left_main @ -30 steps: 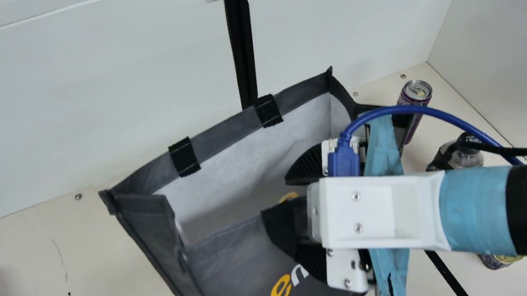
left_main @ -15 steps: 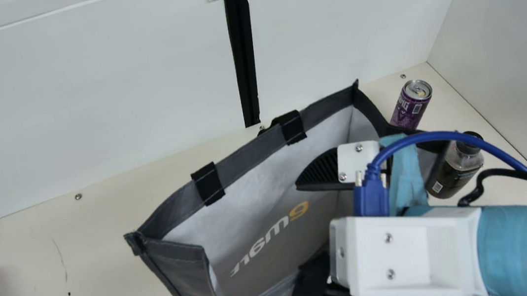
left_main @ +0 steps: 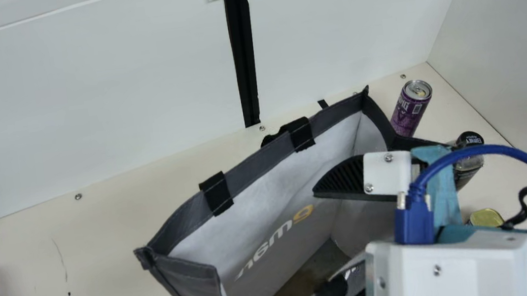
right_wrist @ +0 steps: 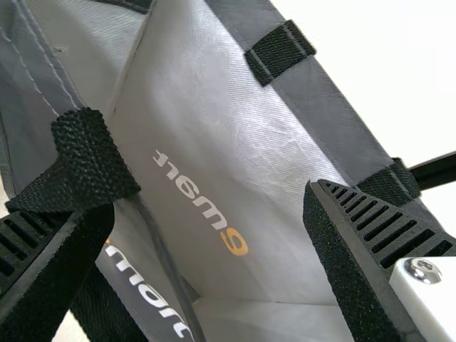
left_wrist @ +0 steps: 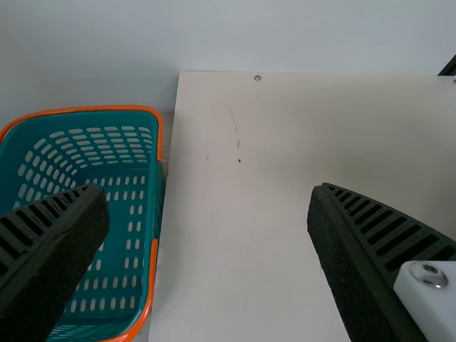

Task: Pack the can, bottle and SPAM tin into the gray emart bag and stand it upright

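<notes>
Back to the right has come the right gripper (left_main: pixel 315 249), its ribbed jaws spread wide at the mouth of the woven-looking gray emart bag (left_main: pixel 192 285), which gapes more now, pale lining showing. Outside, to the bag's right, are the slim purple can (left_main: pixel 408 111), dark-capped bottle (left_main: pixel 467 163) and gold-topped SPAM tin (left_main: pixel 486 218). Near a slotted teal plastic basket (left_wrist: pixel 152 274), the left gripper's (left_wrist: pixel 208 196) jaws stand apart over the smooth worktop (left_wrist: pixel 242 242).

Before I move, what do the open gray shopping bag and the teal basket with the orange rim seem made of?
The gray bag seems coated fabric, matte outside: stitched edges, sheen and fine weave inside. The teal basket looks like molded plastic, probably smooth, given its regular slots.
</notes>
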